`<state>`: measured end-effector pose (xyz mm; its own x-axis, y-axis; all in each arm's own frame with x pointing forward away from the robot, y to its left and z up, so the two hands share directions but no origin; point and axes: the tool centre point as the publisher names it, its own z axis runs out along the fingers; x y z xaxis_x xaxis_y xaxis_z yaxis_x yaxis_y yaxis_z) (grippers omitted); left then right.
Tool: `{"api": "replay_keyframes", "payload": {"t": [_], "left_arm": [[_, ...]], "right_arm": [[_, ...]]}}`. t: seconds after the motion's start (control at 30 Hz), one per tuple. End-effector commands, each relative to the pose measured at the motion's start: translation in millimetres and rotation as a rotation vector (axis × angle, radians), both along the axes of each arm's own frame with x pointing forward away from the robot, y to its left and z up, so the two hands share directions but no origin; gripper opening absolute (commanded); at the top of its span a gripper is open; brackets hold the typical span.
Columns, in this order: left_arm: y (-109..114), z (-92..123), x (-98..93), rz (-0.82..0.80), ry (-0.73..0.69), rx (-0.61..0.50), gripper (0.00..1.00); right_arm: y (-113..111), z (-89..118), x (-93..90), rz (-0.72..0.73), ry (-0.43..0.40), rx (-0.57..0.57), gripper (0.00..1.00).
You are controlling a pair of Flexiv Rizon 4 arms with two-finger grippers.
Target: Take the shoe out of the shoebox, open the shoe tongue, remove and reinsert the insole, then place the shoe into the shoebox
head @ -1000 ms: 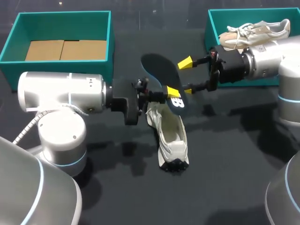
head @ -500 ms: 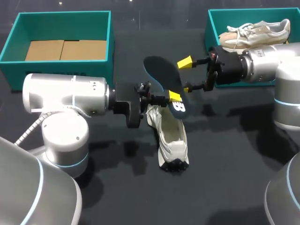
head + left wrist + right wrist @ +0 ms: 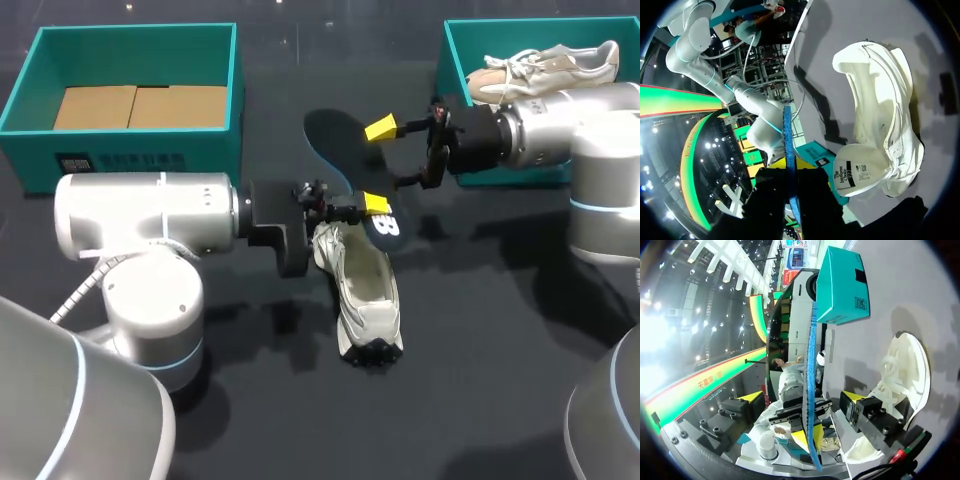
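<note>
Left wrist view, insole (image 3: 788, 150) edge-on, left jaws clamping it, tips hidden, right jaws wide apart

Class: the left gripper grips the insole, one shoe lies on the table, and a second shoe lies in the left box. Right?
No. The head view shows the second shoe in the right box, not the left box. The rest holds: the left gripper grips the insole and one shoe lies on the table.
</note>
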<state>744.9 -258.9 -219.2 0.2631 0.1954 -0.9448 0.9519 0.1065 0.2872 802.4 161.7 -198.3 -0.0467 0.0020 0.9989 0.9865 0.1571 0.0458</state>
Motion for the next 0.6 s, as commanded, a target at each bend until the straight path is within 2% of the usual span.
{"api": "replay_keyframes", "payload": {"t": [0.03,0.13,0.17,0.2,0.5,0.6], "left_arm": [[-6.0,-3.2,-1.4,0.019,-0.015,-0.021,0.00],[-6.9,-1.1,0.1,0.018,-0.019,-0.033,0.00],[-6.9,-0.2,0.5,0.017,-0.021,-0.036,0.00],[-6.9,0.6,0.9,0.016,-0.024,-0.039,0.00],[-4.8,-0.1,4.0,0.014,-0.036,-0.039,0.00],[-4.6,-1.2,3.7,0.011,-0.036,-0.036,0.00]], "right_arm": [[5.0,-3.2,-2.3,-0.005,0.005,0.001,0.90],[5.8,-5.3,-4.0,-0.010,0.013,0.000,0.71],[5.9,-6.2,-4.6,-0.014,0.017,-0.002,0.50],[5.8,-7.2,-5.2,-0.017,0.022,-0.003,0.47],[4.1,-12.9,-8.9,-0.032,0.043,0.004,0.44],[4.1,-13.1,-8.9,-0.032,0.044,0.004,0.38]]}}
